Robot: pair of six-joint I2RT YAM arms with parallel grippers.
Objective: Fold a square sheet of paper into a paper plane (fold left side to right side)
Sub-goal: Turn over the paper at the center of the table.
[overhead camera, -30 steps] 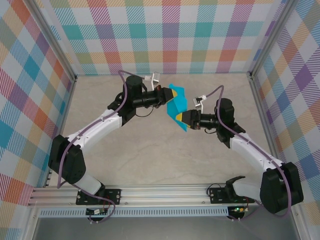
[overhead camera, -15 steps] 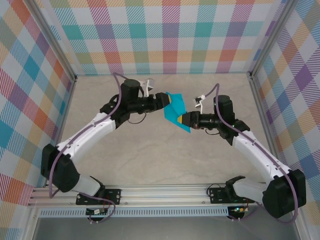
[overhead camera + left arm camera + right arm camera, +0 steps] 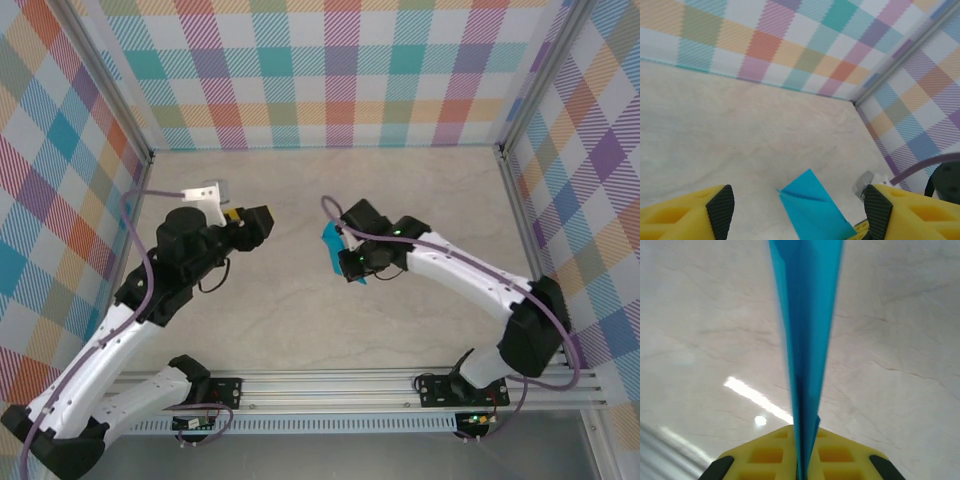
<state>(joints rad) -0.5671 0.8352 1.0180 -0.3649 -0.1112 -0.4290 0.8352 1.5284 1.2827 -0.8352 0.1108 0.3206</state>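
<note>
Over the middle of the table (image 3: 290,330), the right gripper (image 3: 801,462) is clamped on one end of the folded teal paper (image 3: 805,315), held edge-on. The left gripper (image 3: 252,222) hangs well apart from it, fingers spread. Light, limp and easily crumpled, the paper looks best pinched along its crease.

Thin, smooth teal paper (image 3: 807,330), sharply creased, above a glossy marble-look desk (image 3: 900,340); the right tool (image 3: 801,460) is matt yellow plastic.

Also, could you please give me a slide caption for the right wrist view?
Right hand pinching the folded teal paper, seen edge-on against the pale marbled table.
</note>
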